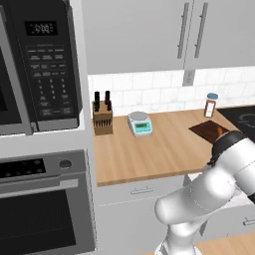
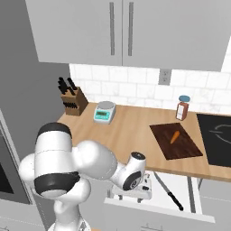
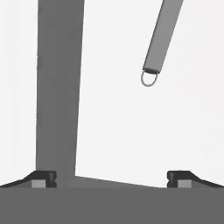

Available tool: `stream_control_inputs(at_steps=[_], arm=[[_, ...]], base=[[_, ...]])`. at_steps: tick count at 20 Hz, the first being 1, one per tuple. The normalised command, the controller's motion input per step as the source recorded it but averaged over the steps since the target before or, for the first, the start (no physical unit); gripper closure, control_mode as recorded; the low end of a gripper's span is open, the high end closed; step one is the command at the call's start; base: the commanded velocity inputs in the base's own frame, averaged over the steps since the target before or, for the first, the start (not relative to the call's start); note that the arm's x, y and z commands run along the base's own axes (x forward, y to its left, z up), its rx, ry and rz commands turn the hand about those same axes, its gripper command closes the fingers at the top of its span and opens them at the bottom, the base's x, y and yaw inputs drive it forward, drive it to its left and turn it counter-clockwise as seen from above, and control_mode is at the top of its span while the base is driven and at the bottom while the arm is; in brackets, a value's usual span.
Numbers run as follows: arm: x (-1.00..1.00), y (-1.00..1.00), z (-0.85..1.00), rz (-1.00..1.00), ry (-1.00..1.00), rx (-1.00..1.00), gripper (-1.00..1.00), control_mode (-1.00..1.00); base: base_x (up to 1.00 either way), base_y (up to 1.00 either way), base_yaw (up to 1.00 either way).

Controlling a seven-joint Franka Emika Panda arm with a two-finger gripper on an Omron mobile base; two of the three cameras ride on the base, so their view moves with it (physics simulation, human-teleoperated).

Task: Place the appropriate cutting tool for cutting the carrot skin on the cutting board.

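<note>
The dark brown cutting board (image 2: 180, 146) lies on the wooden counter, and the small orange carrot (image 2: 175, 136) rests on it. Part of the board (image 1: 206, 130) also shows beside my arm in the left base view. Below the counter a white drawer (image 2: 198, 211) stands open, with a black-handled knife (image 2: 169, 193) lying inside. My gripper (image 2: 143, 188) is lowered into the drawer, left of the knife. In the hand view the gripper (image 3: 112, 178) is open over the white drawer floor. A grey tool handle (image 3: 159, 37) ending in a small wire loop lies ahead, apart from the fingertips (image 3: 43, 177).
A knife block (image 2: 72, 100), a kitchen scale (image 2: 104, 112) and an orange-red spice jar with a blue cap (image 2: 182, 108) stand at the back of the counter. The black stove (image 2: 216, 135) is on the right. The microwave (image 1: 40, 64) and oven (image 1: 45, 199) are on the left.
</note>
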Motion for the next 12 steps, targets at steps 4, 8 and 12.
stream_control_inputs(at_steps=[4, 8, 12], arm=[[-0.76, 0.00, -0.25, 0.00, 0.11, 0.01, -1.00, -1.00], [-0.73, 0.00, -0.23, 0.00, 0.05, 0.01, -1.00, -1.00], [-0.27, 0.00, -0.02, 0.00, 0.00, 0.00, -1.00, -1.00]], base=[[0.00, 0.00, 0.00], [0.00, 0.00, 0.00], [0.00, 0.00, 0.00]])
